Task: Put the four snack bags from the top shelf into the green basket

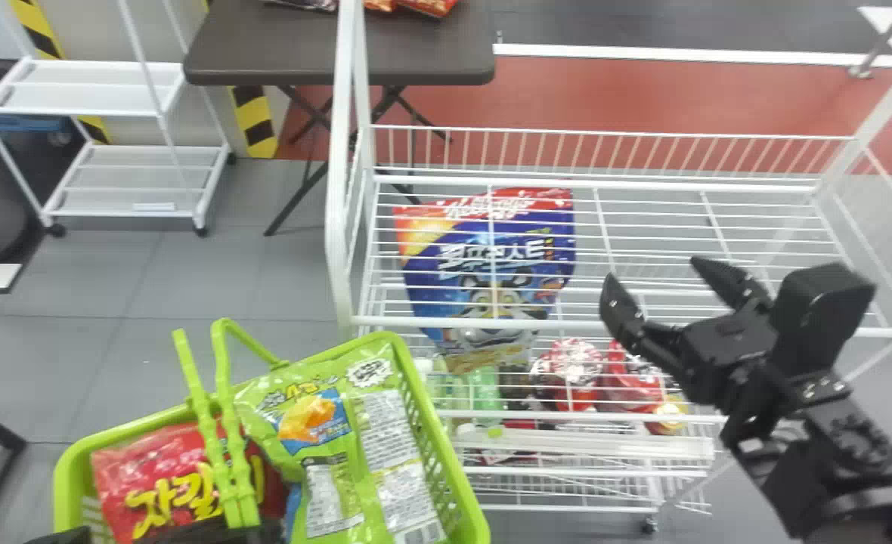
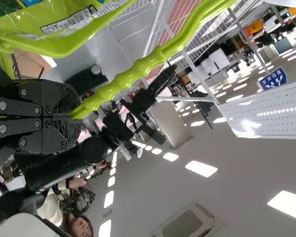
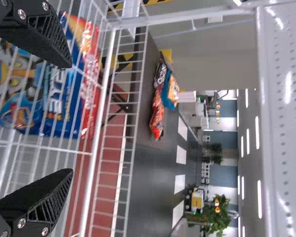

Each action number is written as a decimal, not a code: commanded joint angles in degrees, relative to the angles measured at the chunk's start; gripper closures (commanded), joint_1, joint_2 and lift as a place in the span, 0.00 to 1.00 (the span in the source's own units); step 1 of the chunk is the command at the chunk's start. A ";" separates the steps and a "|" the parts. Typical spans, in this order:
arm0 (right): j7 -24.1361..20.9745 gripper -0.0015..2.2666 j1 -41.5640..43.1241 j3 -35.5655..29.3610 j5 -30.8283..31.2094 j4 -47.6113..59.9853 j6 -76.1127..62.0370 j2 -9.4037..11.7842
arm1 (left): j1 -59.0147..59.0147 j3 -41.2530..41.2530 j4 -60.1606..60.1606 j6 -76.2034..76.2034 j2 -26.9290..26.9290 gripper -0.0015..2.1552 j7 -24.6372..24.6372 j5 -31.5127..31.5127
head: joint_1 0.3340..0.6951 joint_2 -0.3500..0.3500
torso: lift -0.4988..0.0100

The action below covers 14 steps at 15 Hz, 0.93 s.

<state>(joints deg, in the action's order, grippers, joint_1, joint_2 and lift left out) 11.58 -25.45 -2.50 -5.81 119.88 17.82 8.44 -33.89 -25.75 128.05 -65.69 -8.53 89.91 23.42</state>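
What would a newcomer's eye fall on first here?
Probably the lime-green basket at the head view's lower left, holding a red snack bag and a green one. Next, the blue cereal bag with a cartoon tiger, seen through the white rack's wires near the middle. To its right, the black right claw hangs open.

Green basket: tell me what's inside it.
The basket holds a red snack bag and a green snack bag, with something blue between them. What lies beneath is covered, so the full count cannot be told.
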 commanded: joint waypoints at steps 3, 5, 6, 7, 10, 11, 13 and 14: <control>8.38 0.00 -6.11 -6.46 3.17 -2.55 -13.99 -8.49 | -0.56 0.97 0.71 -0.01 0.18 1.00 0.66 -0.13 | 1.00 0.34 | 0.97; 12.33 0.00 -9.01 -9.01 3.44 -3.60 -22.43 -8.49 | -0.65 1.49 0.97 -0.01 0.27 1.00 0.66 -0.13 | 1.00 0.33 | 0.97; 12.77 0.00 -9.89 -9.45 3.44 -3.34 -22.95 -8.49 | -0.91 1.67 1.41 -0.01 0.27 1.00 0.66 -0.40 | 1.00 0.31 | 0.97; 12.77 0.00 -10.50 -9.80 3.35 -2.90 -23.13 -8.49 | -0.91 2.11 1.59 -0.01 0.44 1.00 0.66 -0.66 | 1.00 0.26 | 0.97; 12.77 0.00 -11.29 -10.07 3.35 -2.90 -25.06 -8.49 | -0.91 3.25 2.29 -0.19 0.80 1.00 0.66 -1.71 | 1.00 0.21 | 0.97; 12.77 0.00 -11.29 -10.16 3.17 -2.90 -25.06 -8.49 | -0.91 3.43 2.47 -0.19 1.06 1.00 0.66 -2.07 | 1.00 0.20 | 0.97; 12.77 0.00 -11.29 -10.16 3.17 -2.90 -25.06 -8.49 | -0.91 3.87 2.82 -0.36 1.32 1.00 0.66 -2.94 | 1.00 0.18 | 0.97; 12.77 0.00 -11.29 -10.16 3.17 -2.90 -25.06 -8.49 | -1.00 3.95 2.82 -0.36 1.41 1.00 0.66 -3.12 | 1.00 0.17 | 0.97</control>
<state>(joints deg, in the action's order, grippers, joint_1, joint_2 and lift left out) 24.34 -36.73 -12.66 -2.63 117.03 -7.23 0.44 -34.81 -21.97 130.81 -66.02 -7.27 89.91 20.61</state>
